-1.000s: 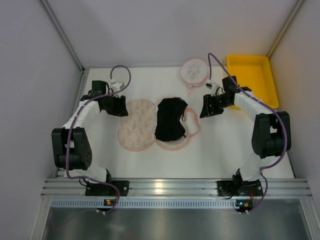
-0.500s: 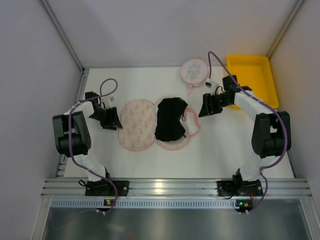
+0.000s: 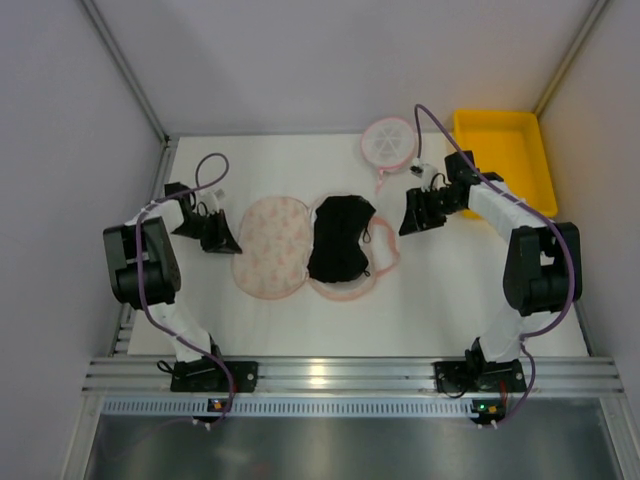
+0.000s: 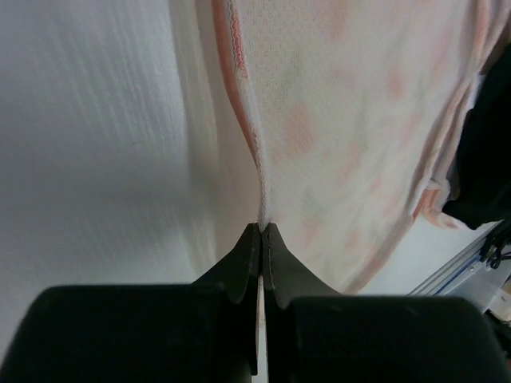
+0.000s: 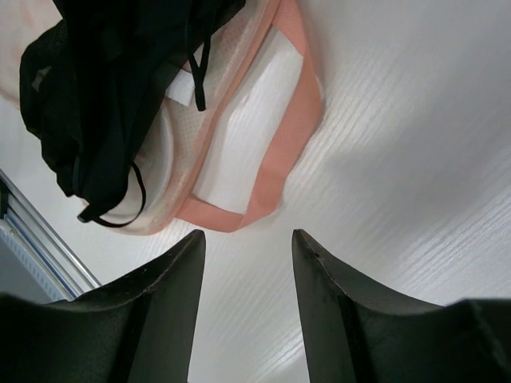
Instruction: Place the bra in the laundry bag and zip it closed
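The black bra is lying crumpled on the 3 o'clock half of the opened laundry bag, mid-table, with its thin straps looping loose. Both are looking light, limp and snag-prone, so the firmer zip rim is probably offering the surest hold. The left tool is sitting low with its elbow folded back, jaws pressing together on the bag's 9 o'clock rim. The right tool is hovering spread wide just off the 3 o'clock trim, forearm reaching inward.
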